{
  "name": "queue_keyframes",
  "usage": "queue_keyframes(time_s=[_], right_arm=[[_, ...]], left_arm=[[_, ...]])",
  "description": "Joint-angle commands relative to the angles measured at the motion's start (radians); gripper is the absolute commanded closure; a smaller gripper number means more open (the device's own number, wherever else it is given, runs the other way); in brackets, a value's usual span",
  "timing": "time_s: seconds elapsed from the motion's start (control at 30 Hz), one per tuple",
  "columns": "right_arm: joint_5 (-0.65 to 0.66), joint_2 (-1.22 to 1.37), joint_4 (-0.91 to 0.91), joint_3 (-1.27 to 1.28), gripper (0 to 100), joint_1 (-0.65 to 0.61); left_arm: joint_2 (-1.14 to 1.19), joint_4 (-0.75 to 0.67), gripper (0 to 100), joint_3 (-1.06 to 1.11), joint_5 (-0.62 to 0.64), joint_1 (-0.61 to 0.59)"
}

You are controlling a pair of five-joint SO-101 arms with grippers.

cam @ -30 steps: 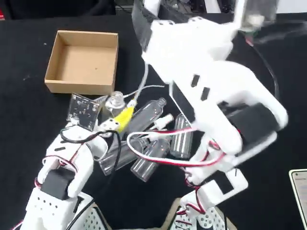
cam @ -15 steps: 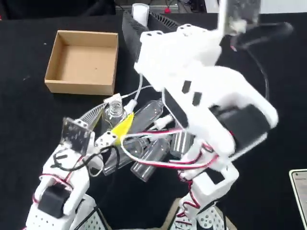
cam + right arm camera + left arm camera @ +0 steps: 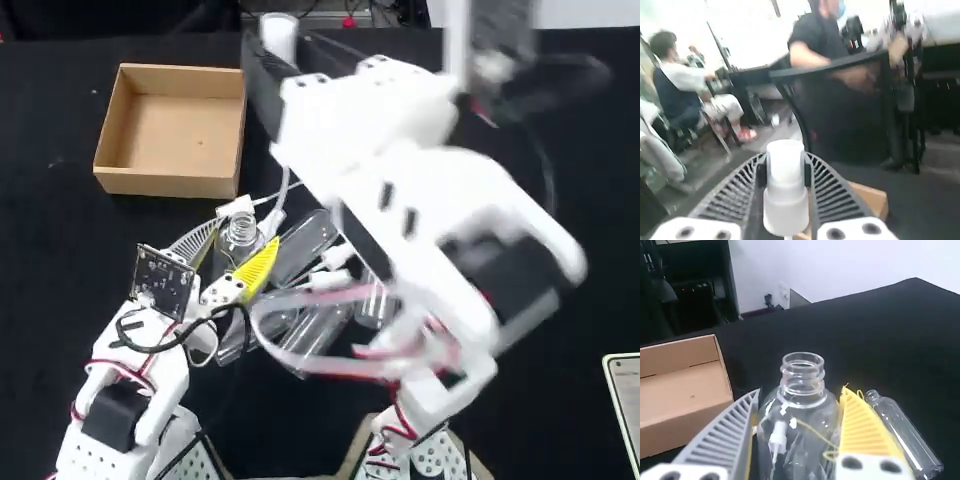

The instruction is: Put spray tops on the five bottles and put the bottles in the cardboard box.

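Bottle (image 3: 802, 371) is clamped upright by the left gripper (image 3: 800, 395), spray top (image 3: 784, 185) by the right gripper (image 3: 785, 157); capping is judged underway, alignment of the two needed next

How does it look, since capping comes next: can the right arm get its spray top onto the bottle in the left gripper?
Probably yes. The left gripper grips the bottle by its body, leaving its open neck bare; the right gripper holds the spray top raised.
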Motion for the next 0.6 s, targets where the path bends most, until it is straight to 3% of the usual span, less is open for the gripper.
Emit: queue_keyframes(time_s=[0.0, 0.3, 0.57], right_arm=[[0.002, -0.12, 0.034, 0.028, 98.8, -0.015], [-0.041, -0.492, -0.005, 0.61, 98.8, -0.009], [-0.005, -0.7, -0.586, 1.317, 98.7, -0.011]], left_arm=[[0.006, -0.005, 90, -0.005, 0.008, 0.01], [0.006, -0.005, 91, -0.007, 0.008, 0.013], [0.006, -0.006, 91, -0.005, 0.008, 0.013]])
